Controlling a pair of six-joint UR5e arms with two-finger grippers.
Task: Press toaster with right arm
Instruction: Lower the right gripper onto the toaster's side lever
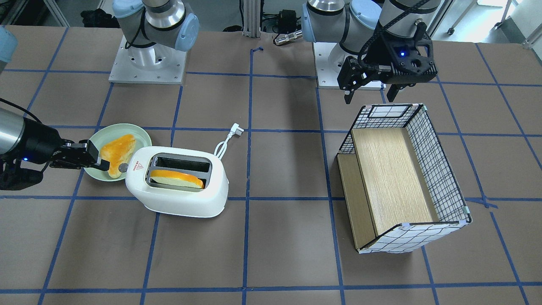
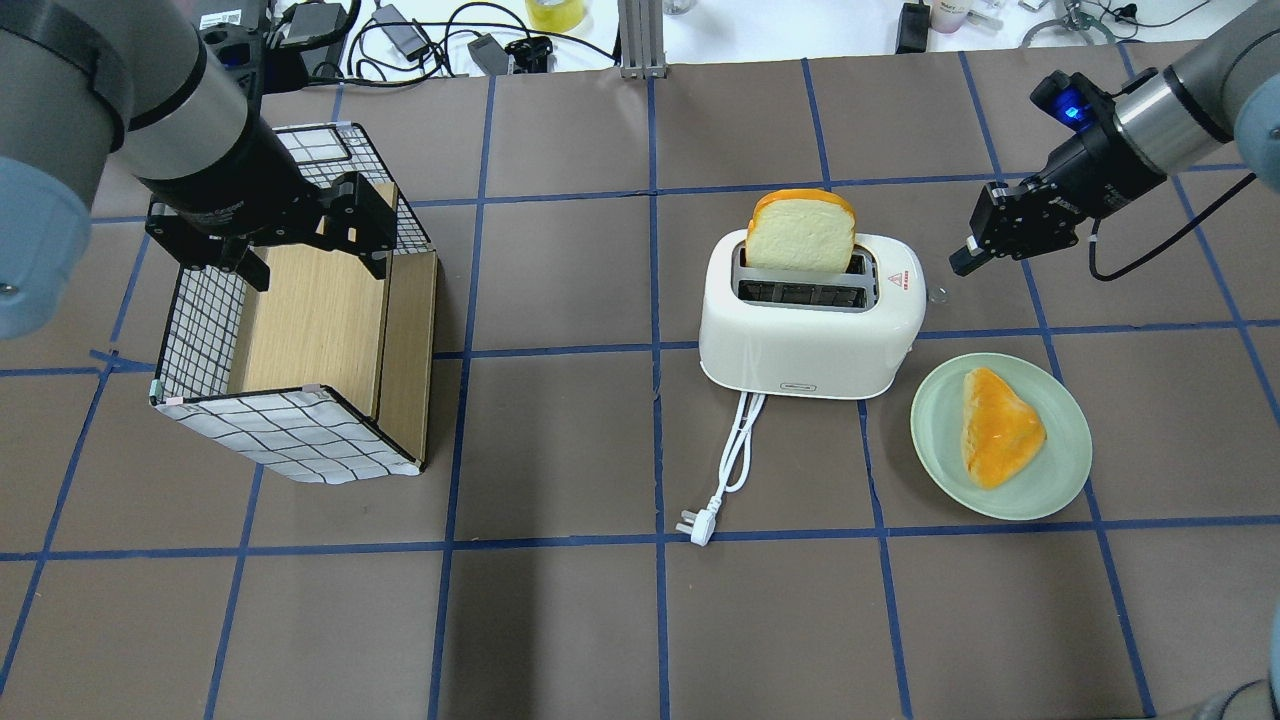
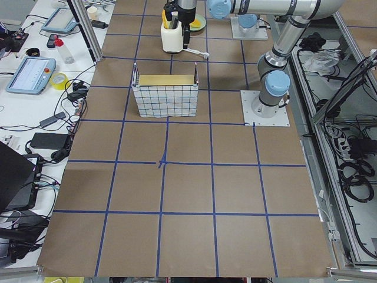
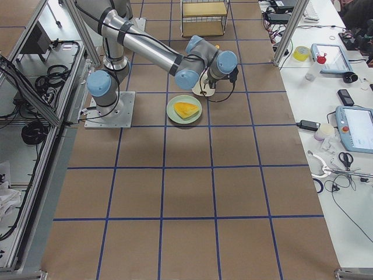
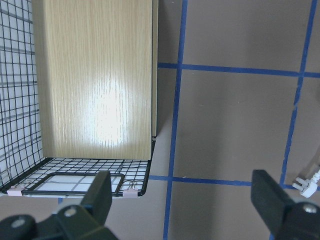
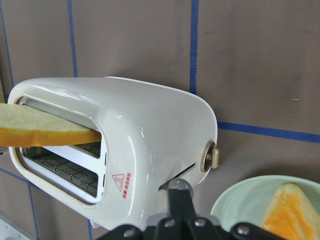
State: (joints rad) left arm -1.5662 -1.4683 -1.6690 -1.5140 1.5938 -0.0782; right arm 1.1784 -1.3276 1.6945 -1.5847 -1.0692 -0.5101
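- The toaster [image 2: 810,320] stands upright on the robot's right half of the table [image 2: 560,620]. Its lever end faces the right arm.
- A bread slice [image 2: 800,230] stands tall out of the slot farther from the robot; the nearer slot holds nothing.
- In the right wrist view the end wall shows a red triangle sticker [image 6: 120,179], a small round dial [image 6: 209,157] and the grey lever [image 6: 178,186].
- The right gripper [image 6: 177,200] points at that end wall, its jaws pressed together with nothing between them. Its tip is right at the lever; whether it touches cannot be told.
- The white cord runs from the toaster's robot-facing side to the plug [image 2: 700,525], which lies loose on the table.
- A pale green plate [image 2: 1060,480] sits just beside the toaster's lever end, toward the robot. It carries a second slice [image 2: 995,425].
- Well apart on the robot's left half, a wire basket [image 2: 290,445] with a checked liner holds a wooden board.
- The left gripper [image 1: 372,91] hangs over the basket's rim on the robot's side, jaws spread wide and holding nothing.
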